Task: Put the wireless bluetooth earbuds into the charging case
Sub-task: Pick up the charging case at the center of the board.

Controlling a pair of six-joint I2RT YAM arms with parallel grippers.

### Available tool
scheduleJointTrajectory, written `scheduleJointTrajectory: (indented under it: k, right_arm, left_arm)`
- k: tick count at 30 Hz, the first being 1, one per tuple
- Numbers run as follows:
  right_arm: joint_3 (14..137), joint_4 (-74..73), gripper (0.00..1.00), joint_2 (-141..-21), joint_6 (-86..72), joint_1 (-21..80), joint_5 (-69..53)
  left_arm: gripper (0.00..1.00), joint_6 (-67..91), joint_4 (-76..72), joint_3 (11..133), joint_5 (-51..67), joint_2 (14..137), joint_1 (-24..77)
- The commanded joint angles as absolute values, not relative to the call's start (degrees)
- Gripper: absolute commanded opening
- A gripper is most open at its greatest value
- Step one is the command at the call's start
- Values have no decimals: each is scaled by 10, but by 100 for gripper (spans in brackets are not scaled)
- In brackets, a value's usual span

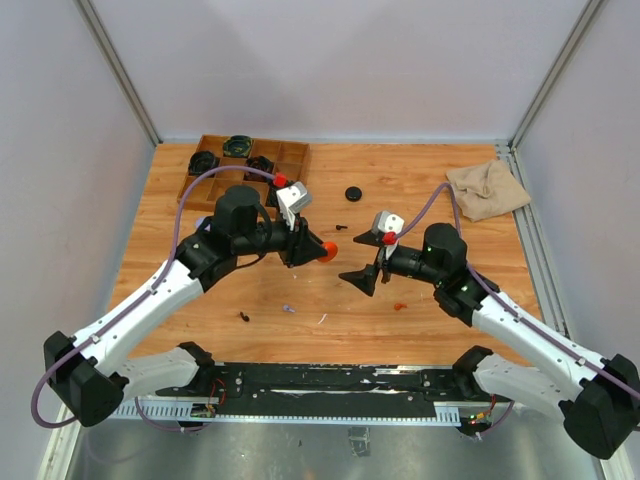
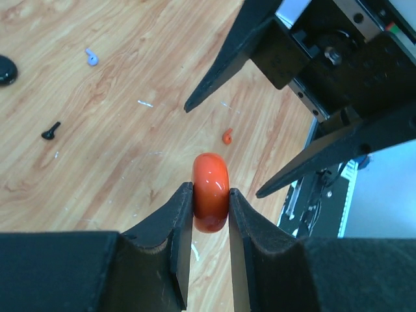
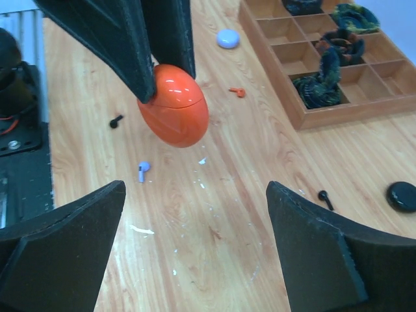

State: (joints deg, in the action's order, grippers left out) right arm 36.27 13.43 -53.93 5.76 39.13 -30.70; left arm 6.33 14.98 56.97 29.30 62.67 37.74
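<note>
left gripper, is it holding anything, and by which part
The left gripper pinches the orange-red case across its flat sides, near one end. The right gripper holds nothing.

Case (image 2: 210,192): glossy smooth orange plastic. Table (image 1: 420,180): smooth grained wood. Tray (image 3: 338,112): matt wood. Cloth (image 1: 487,188): crumpled beige fabric.

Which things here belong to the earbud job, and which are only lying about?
Job: orange case in left gripper; black case; lavender case; orange earbud; lavender earbud; black earbud; second black earbud.
Lying about: wooden tray; dark bundles inside it; beige cloth.
</note>
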Motion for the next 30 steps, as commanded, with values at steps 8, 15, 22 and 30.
scheduleJointTrajectory:
  k: [8,15,22,30]
  right_arm:
    - [403,189,90,-574,29,359,-483]
    - [423,195,72,-604,32,358,-534]
    - [442,193,52,-640,25,356,-582]
    - [436,211,42,-649,11,352,-597]
  left_arm:
    - [5,-106,235,639,436,659,381]
    - [3,-128,236,650,462,668,381]
    - [3,-133,236,649,464,666,381]
    - [2,-138,237,644,461,661,381]
